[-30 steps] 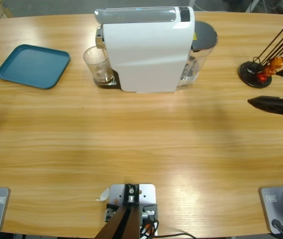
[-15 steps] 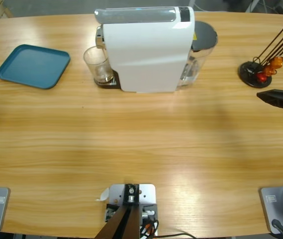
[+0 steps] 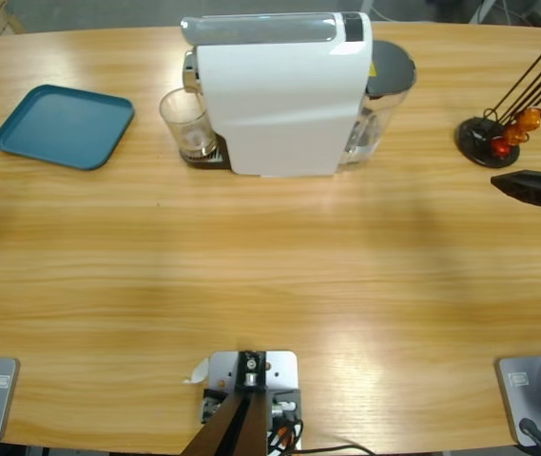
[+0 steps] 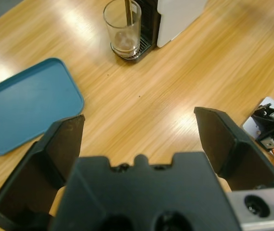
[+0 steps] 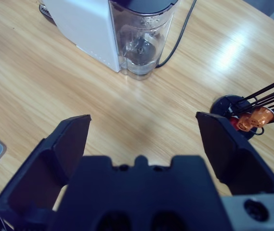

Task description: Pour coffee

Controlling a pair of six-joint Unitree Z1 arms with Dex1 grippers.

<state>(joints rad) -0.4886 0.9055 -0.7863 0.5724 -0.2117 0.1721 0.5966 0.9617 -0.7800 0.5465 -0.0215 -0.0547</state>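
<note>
A robot lab set up as a coffee corner: camera-rig hardware [image 4: 271, 130] bolted to a wooden bench [image 3: 270, 275], white coffee machine [image 3: 280, 95].

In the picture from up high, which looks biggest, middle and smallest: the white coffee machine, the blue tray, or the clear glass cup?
Largest to smallest in the high view:
1. White coffee machine
2. Flat blue-green plastic tray
3. Small clear glass tumbler, standing at the machine's front

The machine is taller, so it sits closer to the camera, but the gaps are wide enough to rank.

Matte black wedge-shaped jaws, blocky black gripper body [image 4: 139, 159], silver wrist plate
</note>
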